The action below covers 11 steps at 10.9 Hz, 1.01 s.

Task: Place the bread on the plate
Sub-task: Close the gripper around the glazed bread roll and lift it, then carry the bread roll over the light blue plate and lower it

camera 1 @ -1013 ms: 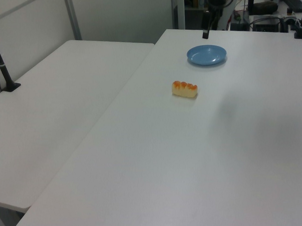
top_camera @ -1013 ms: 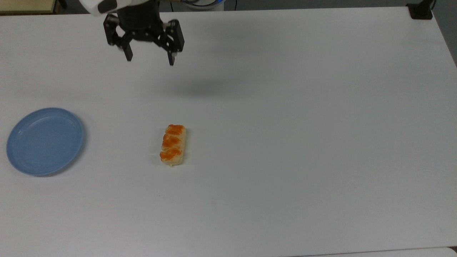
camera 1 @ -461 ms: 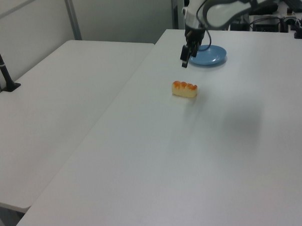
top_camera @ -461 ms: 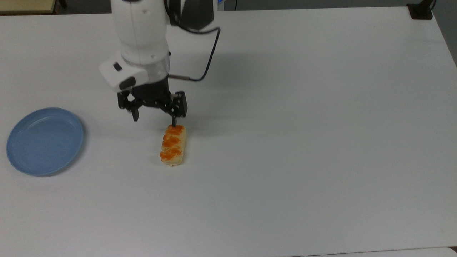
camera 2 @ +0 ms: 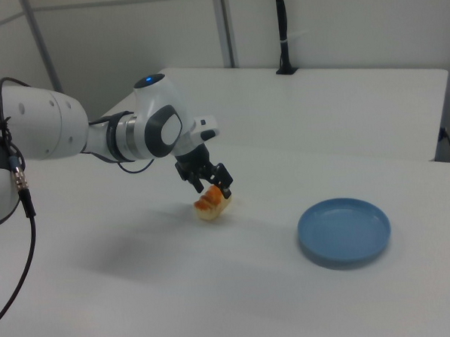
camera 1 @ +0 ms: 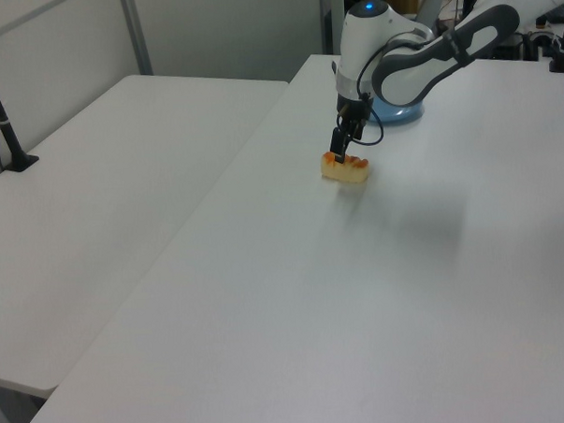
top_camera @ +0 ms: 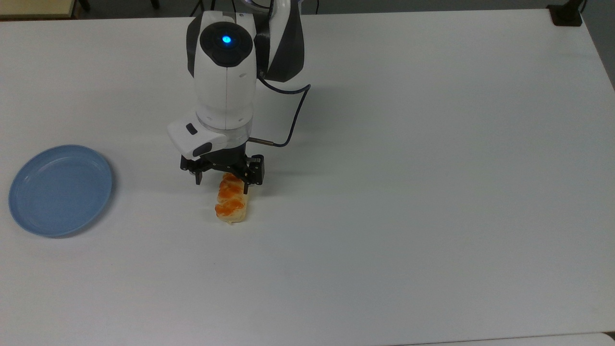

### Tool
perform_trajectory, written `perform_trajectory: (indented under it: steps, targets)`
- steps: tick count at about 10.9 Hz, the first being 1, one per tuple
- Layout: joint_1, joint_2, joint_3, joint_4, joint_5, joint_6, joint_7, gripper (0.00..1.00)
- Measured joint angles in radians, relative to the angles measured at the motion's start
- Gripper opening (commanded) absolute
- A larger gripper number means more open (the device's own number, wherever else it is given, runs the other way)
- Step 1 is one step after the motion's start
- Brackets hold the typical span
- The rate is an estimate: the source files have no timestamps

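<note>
A white table (top_camera: 432, 192) fills nearly the whole top view and carries all that follows; in the left view a second white table (camera 1: 104, 201) adjoins it along the frame's left half, and a black post (camera 1: 1, 111) stands at that second table's far left edge. The robot arm (top_camera: 226, 81), white with dark joints and a blue light on its upper housing, comes in from the upper centre of the top view and reaches down toward mid-frame; in the right view it extends from the left edge toward the centre, with a black cable (camera 2: 20, 224) hanging at the lower left. The plate (top_camera: 60, 190), round and light blue, lies at the left edge of the top view, well apart from the arm; in the right view it sits at the lower right, and in the left view its rim shows just behind the arm at upper centre. The bread (top_camera: 231, 204), a pale loaf with orange glaze, lies on the table slightly left of centre in the top view, its long axis running up and down the frame, well apart from the plate. The gripper (top_camera: 222, 186), black, is low over the loaf's upper end with its fingers (top_camera: 246, 185) spread wide, one on either side of the loaf; it holds nothing, and contact with the bread cannot be made out.
</note>
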Motion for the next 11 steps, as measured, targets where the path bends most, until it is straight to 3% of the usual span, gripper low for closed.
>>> perform_trajectory:
  steps: [2, 3, 8, 11]
  targets:
    - [0.002, 0.014, 0.002, -0.018, 0.0, 0.035, 0.006, 0.52]
    - [0.003, 0.022, 0.006, -0.025, 0.0, 0.048, 0.013, 0.42]
    - [-0.018, 0.01, 0.007, -0.019, 0.0, 0.054, 0.019, 0.41]
    - [-0.125, -0.041, 0.005, 0.02, -0.001, -0.01, -0.13, 0.41]
